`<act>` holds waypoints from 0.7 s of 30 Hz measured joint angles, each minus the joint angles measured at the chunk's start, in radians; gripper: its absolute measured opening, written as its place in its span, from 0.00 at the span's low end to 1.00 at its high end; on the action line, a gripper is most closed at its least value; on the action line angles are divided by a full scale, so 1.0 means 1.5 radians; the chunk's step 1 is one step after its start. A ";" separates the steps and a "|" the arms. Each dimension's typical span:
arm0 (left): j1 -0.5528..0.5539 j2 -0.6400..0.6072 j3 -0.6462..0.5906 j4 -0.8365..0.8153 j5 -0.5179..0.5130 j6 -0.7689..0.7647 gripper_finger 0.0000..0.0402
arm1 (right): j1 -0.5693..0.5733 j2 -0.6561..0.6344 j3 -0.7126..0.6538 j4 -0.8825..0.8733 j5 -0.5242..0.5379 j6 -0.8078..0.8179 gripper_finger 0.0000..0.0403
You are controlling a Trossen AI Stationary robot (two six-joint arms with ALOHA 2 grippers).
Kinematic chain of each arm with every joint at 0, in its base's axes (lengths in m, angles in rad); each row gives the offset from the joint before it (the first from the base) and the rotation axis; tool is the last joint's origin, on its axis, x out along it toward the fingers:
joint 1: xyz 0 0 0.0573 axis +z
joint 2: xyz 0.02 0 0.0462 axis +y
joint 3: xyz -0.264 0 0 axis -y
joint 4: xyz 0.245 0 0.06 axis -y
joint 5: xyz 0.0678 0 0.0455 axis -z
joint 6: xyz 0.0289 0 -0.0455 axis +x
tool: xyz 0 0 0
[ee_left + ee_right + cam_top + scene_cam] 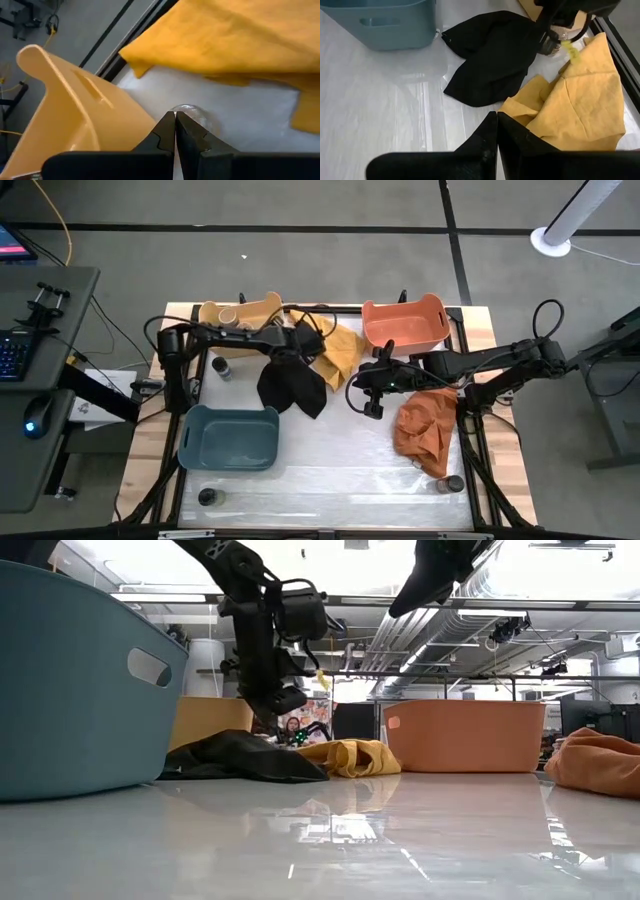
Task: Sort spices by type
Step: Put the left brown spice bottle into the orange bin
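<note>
My left gripper (312, 335) is shut and low over the table between the yellow bin (240, 315) and the yellow cloth (338, 352). A small clear round thing (189, 112) shows just past its tips (175, 118). My right gripper (370, 402) is shut and hangs above the table near the middle, holding nothing (497, 118). Two tan-topped jars sit in the yellow bin. A dark-topped jar (222, 367) stands beside that bin, another (208, 497) stands at the near left, and a brownish-topped jar (455, 483) stands at the near right. My left gripper has its shut fingertips (181, 125) near the small clear round thing (195, 116) on the table, coming at it on a downward slant. The fingers are in the way of the view there, so I cannot tell whether they touch it.
The blue bin (230, 435) stands at the near left and the orange bin (405, 322) at the far right. A black cloth (292, 385) lies crumpled by the left arm, and an orange cloth (425, 430) lies at the right. Bare table stretches along the near edge.
</note>
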 joint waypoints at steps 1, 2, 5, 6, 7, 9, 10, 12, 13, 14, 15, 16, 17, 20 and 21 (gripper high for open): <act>-0.002 0.001 -0.004 0.004 -0.001 -0.001 0.00 | 0.000 0.000 0.000 0.001 0.000 0.000 0.00; -0.002 0.002 -0.008 0.002 -0.002 -0.002 0.00 | 0.000 0.000 0.000 0.002 0.000 0.000 0.00; -0.002 0.002 -0.013 0.009 -0.030 -0.010 0.00 | 0.000 0.000 0.000 0.002 0.000 0.001 0.00; -0.002 0.002 -0.013 0.009 -0.042 -0.013 0.00 | 0.000 0.000 0.000 0.002 0.000 0.002 0.00; 0.000 0.002 -0.013 0.009 -0.050 -0.012 0.00 | 0.000 0.000 0.000 0.002 0.000 0.002 0.00; 0.004 0.003 -0.014 0.009 -0.044 0.000 0.00 | 0.000 0.000 0.000 0.002 0.000 0.002 0.00; 0.007 0.006 -0.014 0.013 -0.035 0.003 0.00 | 0.000 0.000 0.000 0.002 0.000 0.002 0.00; 0.010 0.009 -0.015 0.016 -0.025 0.004 0.00 | 0.000 0.000 0.000 0.002 0.000 0.005 0.00; 0.011 0.010 -0.017 0.019 -0.024 0.006 0.00 | 0.000 0.000 0.000 0.002 0.000 0.006 0.00; 0.011 0.010 -0.017 0.022 -0.024 0.012 0.00 | 0.000 0.000 0.000 0.002 0.000 0.006 0.00; 0.011 0.009 -0.017 0.030 -0.023 0.018 0.00 | 0.000 0.000 0.000 0.002 0.000 0.005 0.00; 0.011 0.009 -0.017 0.037 -0.021 0.023 0.00 | 0.000 0.000 0.000 0.001 0.000 0.006 0.00; 0.011 0.009 -0.016 0.039 -0.020 0.030 0.00 | 0.000 0.000 0.000 0.002 0.000 0.006 0.00; 0.011 0.009 -0.017 0.036 -0.001 0.040 0.00 | 0.000 0.000 0.000 0.002 0.000 0.006 0.00; 0.011 0.009 -0.017 0.035 0.007 0.040 0.00 | 0.000 0.000 0.000 0.002 0.000 0.006 0.00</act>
